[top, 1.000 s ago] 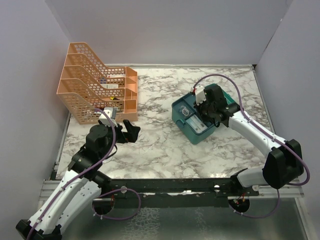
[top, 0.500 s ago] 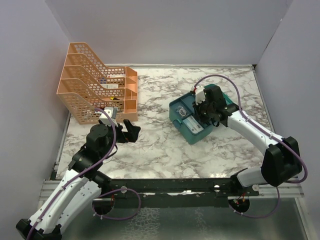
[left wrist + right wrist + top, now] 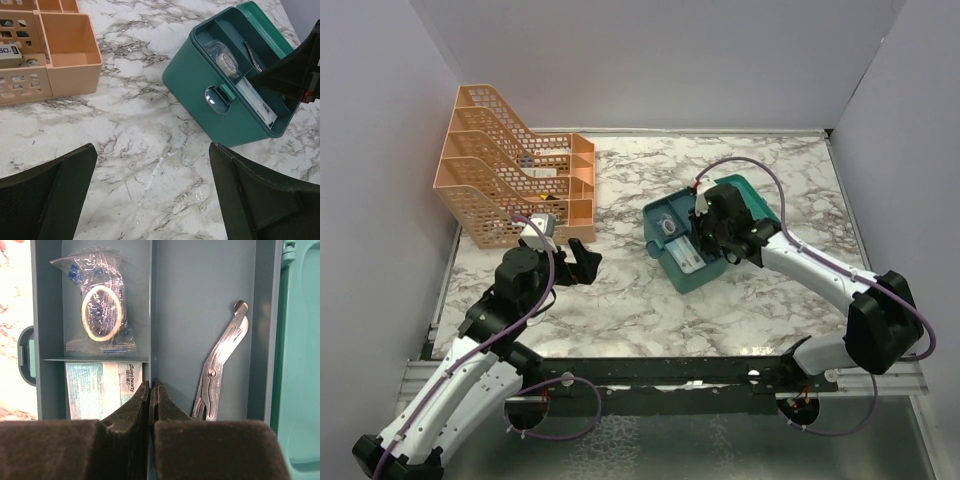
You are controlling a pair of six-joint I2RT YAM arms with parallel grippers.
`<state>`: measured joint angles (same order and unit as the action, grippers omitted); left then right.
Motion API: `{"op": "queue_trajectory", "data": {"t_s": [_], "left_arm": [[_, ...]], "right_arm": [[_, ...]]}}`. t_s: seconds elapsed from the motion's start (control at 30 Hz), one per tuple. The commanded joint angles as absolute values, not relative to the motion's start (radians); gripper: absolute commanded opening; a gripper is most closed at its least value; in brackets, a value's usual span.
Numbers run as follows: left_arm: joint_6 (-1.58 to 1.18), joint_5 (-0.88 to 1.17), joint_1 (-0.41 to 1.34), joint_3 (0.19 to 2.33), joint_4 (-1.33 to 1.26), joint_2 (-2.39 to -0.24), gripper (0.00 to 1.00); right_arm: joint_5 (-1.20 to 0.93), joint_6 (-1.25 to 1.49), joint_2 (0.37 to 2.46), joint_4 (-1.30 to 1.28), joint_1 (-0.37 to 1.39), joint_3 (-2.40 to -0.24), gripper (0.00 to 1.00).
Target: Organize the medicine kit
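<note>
The medicine kit point(image 3: 682, 277) is a teal box with its lid point(image 3: 748, 194) open, right of the table's middle; it also shows in the left wrist view point(image 3: 200, 85). My right gripper point(image 3: 706, 226) is inside it, shut on the middle divider point(image 3: 151, 315) of its tray, jaws point(image 3: 151, 390) pinching that wall. The tray holds a bagged tape roll point(image 3: 101, 312), a printed packet point(image 3: 95, 390) and metal shears point(image 3: 220, 370). My left gripper point(image 3: 582, 258) is open and empty above bare marble point(image 3: 152, 195), left of the kit.
An orange mesh file rack point(image 3: 500, 175) with small front bins point(image 3: 70, 45) stands at the back left, close behind my left gripper. Grey walls close in the table on three sides.
My right gripper has dragged the kit to the left and a little nearer, turning it slightly. The left arm has barely moved.
</note>
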<state>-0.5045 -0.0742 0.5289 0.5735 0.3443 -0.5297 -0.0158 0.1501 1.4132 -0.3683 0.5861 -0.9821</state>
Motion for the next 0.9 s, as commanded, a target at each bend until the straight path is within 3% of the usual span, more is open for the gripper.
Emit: {"op": "queue_trajectory", "data": {"t_s": [0.0, 0.33, 0.6, 0.87], "left_arm": [[-0.512, -0.069, 0.525, 0.574, 0.315, -0.535, 0.99], [-0.516, -0.068, 0.525, 0.572, 0.315, -0.536, 0.99], [-0.516, -0.069, 0.525, 0.574, 0.322, -0.532, 0.99], [-0.514, -0.080, 0.525, 0.584, 0.325, -0.538, 0.99]], "right_arm": [[0.105, 0.319, 1.430, -0.331, 0.690, -0.968, 0.01], [0.289, 0.501, 1.544, -0.410, 0.864, -1.060, 0.01], [0.330, 0.573, 1.568, -0.472, 0.881, -1.118, 0.02], [0.320, 0.621, 1.486, -0.546, 0.881, -1.167, 0.34]]}}
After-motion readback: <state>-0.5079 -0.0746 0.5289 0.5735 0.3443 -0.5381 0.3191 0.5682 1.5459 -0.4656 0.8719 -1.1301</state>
